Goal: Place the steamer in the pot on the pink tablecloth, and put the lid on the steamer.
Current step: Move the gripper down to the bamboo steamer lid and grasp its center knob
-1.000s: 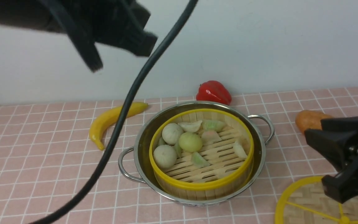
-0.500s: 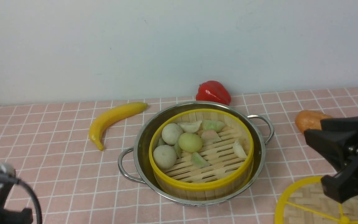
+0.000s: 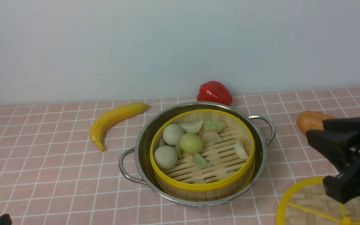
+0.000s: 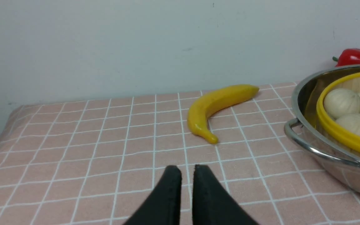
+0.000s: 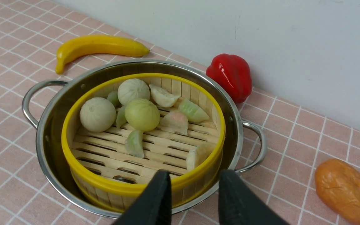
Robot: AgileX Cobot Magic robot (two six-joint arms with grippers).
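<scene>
Steamer (image 3: 212,161) within pot (image 3: 143,150) rim, lid (image 3: 305,203) apart

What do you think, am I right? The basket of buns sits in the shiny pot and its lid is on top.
Not quite. The front view shows the lid lying on the pink tablecloth beside the pot, not on the steamer. The steamer does sit in the pot.

Left gripper (image 4: 186,171): two matte black fingers (image 4: 167,200), wide at the base, narrowing to rounded tips. Right gripper (image 5: 195,178): the same plain black tapered fingers (image 5: 155,203); seen from the front, blocky, angular and black all over
</scene>
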